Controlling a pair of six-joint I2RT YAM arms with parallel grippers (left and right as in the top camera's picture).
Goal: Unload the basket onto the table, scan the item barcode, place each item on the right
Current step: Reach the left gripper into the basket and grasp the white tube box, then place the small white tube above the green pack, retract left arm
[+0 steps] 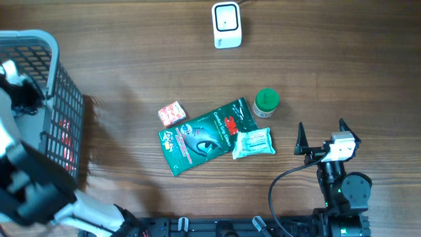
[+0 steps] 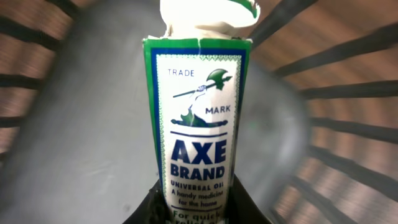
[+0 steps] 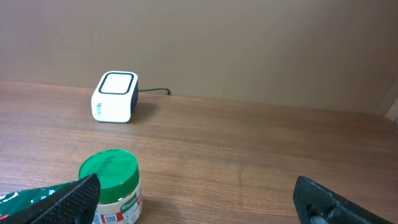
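One Axe Brand box [image 2: 199, 124], inside the basket [image 1: 52, 49], clamped at its lower end by the left pincer [image 2: 198, 190]. White scanner [image 1: 226, 25] well right of the basket on the bench [image 1: 131, 66]. Right pincer [image 1: 321, 126] farther right of the basket, spread wide, empty.

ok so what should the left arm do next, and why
Probably let go of the box. The left gripper looks closed on the Axe Brand box, which is down inside the basket, and the scanner stands well away outside it, so the box is likely being put into the basket.
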